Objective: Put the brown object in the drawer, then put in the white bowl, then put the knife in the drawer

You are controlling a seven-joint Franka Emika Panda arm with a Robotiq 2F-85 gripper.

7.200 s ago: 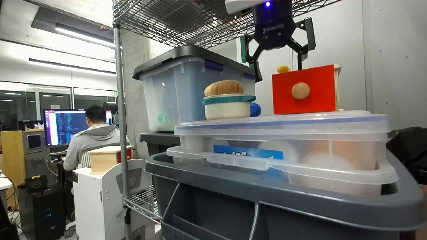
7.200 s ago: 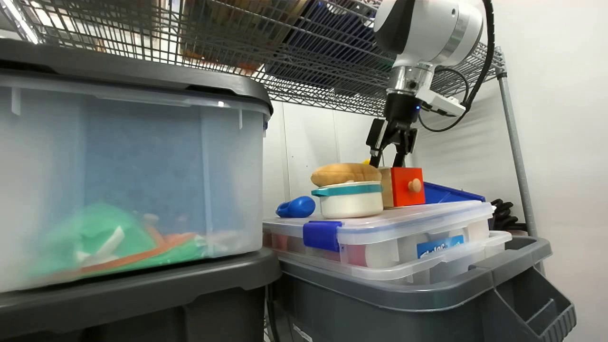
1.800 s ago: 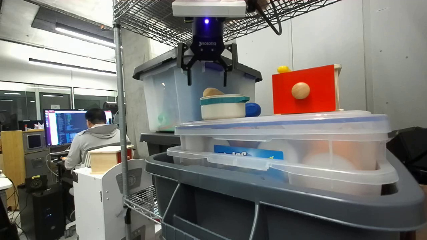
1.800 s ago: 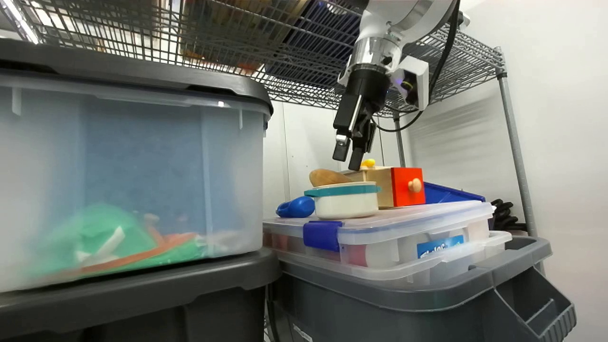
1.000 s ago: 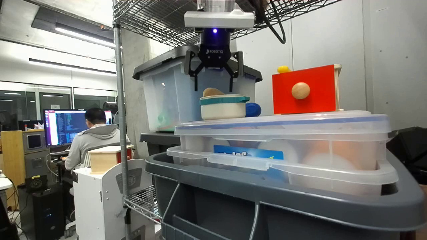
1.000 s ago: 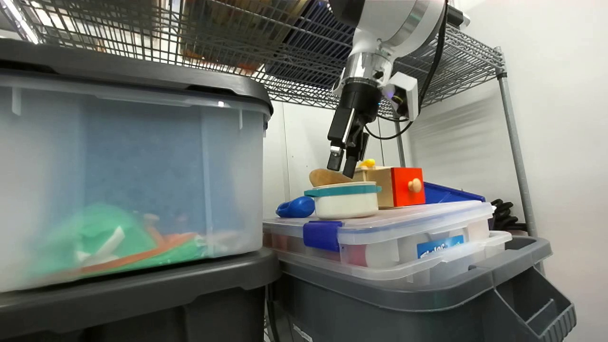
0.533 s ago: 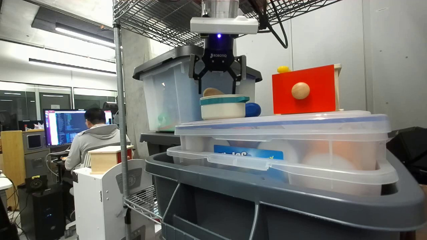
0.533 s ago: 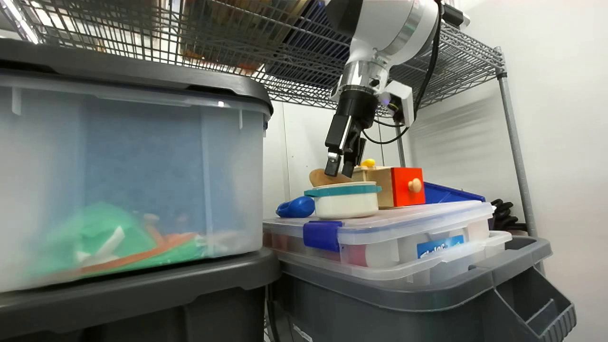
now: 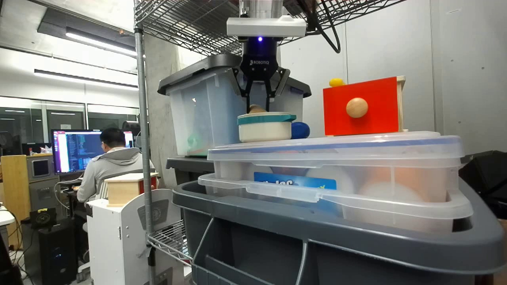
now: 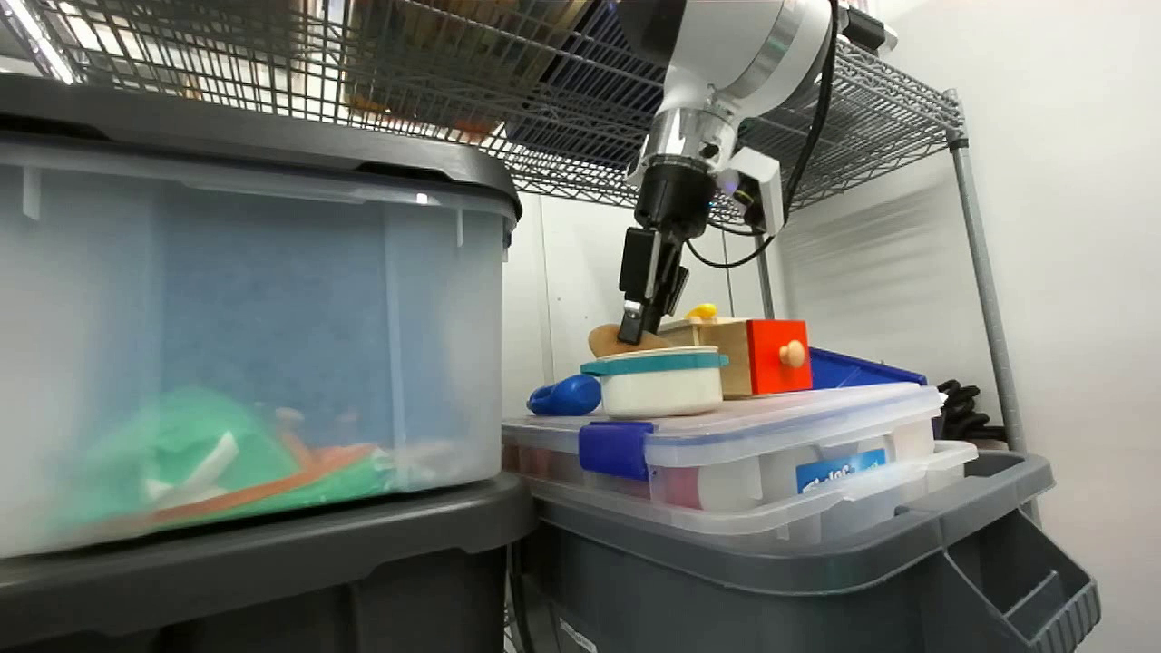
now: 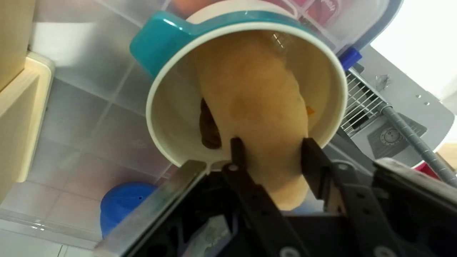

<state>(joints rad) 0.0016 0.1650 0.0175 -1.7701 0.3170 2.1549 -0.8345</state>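
My gripper (image 11: 273,142) is closing on the bun (image 11: 253,96), jaws part-way apart, one finger against each side, the bun filling the gap! One bun, lying tilted: one end down inside the bowl (image 11: 171,107), the other poking out over the rim, and that rim sits right by my fingertips. Also inside the bowl: one dark brown thing (image 11: 209,130) and one scrap of orange (image 11: 310,110), both too hidden to name. Just beside the bowl sits one blue thing (image 10: 564,395); touching or not, I can't tell. Across a gap stands the drawer (image 9: 380,118), one red front, one round knob (image 9: 357,107), one small yellow thing (image 9: 336,82) riding on top. Bowl, blue thing and drawer all share a clear tub (image 9: 396,154), and below that comes a grey bin (image 9: 257,217). Past the bowl rises one big tub (image 9: 190,118) under a dark lid. Higher up spreads a wire shelf (image 9: 190,27); how much room it leaves me, I can't judge. Far off, one person (image 9: 115,170) sits, back turned, at a lit screen (image 9: 75,152).
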